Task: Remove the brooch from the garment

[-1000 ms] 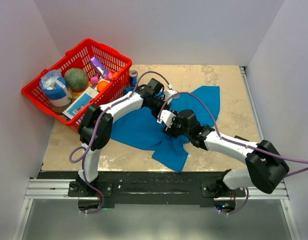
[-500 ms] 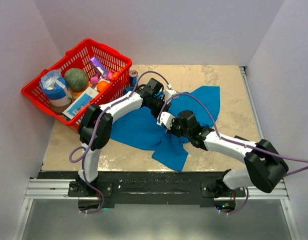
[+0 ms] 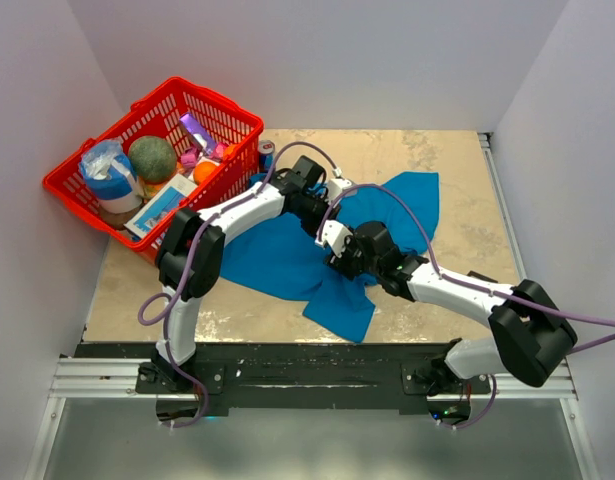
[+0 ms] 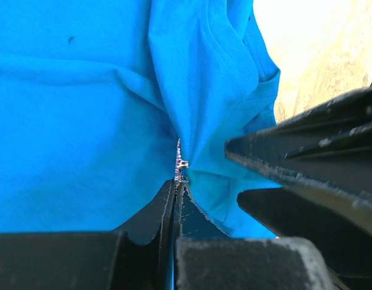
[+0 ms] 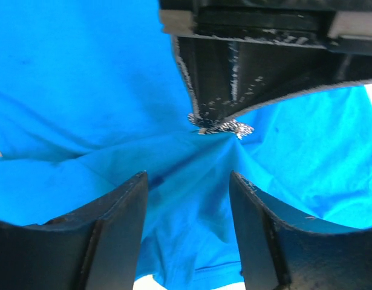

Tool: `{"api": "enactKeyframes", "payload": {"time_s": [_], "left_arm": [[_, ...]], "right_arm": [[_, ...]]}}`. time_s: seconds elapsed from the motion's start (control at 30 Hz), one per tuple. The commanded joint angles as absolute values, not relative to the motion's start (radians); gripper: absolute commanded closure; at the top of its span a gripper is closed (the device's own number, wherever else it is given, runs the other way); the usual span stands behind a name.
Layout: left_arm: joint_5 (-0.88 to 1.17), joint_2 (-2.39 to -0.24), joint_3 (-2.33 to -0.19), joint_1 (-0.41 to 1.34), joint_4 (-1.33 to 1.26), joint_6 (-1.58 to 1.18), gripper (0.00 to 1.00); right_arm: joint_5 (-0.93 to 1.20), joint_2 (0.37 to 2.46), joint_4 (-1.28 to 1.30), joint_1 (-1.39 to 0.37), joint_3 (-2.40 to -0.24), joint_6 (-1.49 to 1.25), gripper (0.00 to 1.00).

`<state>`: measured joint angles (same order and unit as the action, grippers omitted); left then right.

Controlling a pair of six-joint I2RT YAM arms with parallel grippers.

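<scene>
The bright blue T-shirt point(image 3: 277, 262) lies crumpled mid-table. The tiny silvery brooch point(image 5: 225, 127) sits on a pulled-up peak of the cloth. It also shows in the left wrist view point(image 4: 181, 163). My left gripper point(image 4: 175, 182) is shut on the brooch, jaws pressed together at its base; in the top view it point(image 3: 317, 212) is over the shirt's middle. My right gripper point(image 5: 189, 187) is open, its fingers point(image 5: 130, 202) straddling the cloth just below the brooch, holding nothing. In the top view it point(image 3: 334, 260) is close against the left gripper. The brooch is hidden in the top view.
A red basket point(image 3: 237, 117) full of groceries stands at the back left, with a small can point(image 3: 267, 152) beside it. Grey walls close in the left, right and back sides. Bare tabletop point(image 3: 457, 160) shows at the back right.
The right gripper has shifted slightly near the left gripper. The left arm and the shirt look the same.
</scene>
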<state>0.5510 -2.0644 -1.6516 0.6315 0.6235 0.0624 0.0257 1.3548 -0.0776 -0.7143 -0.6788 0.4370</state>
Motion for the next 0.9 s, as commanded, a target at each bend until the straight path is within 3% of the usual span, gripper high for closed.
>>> {"api": "enactKeyframes", "payload": {"time_s": [0.0,0.27,0.37,0.4,0.5,0.73,0.87], "left_arm": [[0.592,-2.008,-1.669,0.614,0.621,0.054,1.00],[0.655,-2.000,-1.667,0.612,0.624,0.066,1.00],[0.667,-2.002,-1.669,0.609,0.620,0.066,1.00],[0.669,-2.002,-1.669,0.611,0.620,0.064,1.00],[0.654,-2.002,-1.669,0.609,0.617,0.064,1.00],[0.649,-2.057,-1.707,0.611,0.577,0.014,1.00],[0.637,-2.068,-1.736,0.606,0.592,0.026,1.00]], "right_arm": [[-0.049,1.367,-0.163,-0.718,-0.683,0.442,0.40],[-0.057,1.402,-0.219,-0.713,-0.652,0.430,0.44],[-0.015,1.411,-0.200,-0.712,-0.667,0.428,0.69],[-0.002,1.410,-0.190,-0.710,-0.670,0.428,0.82],[0.070,1.384,-0.138,-0.710,-0.683,0.451,0.96],[0.170,1.359,-0.034,-0.739,-0.698,0.494,1.00],[0.118,1.359,-0.025,-0.741,-0.693,0.471,1.00]]}}
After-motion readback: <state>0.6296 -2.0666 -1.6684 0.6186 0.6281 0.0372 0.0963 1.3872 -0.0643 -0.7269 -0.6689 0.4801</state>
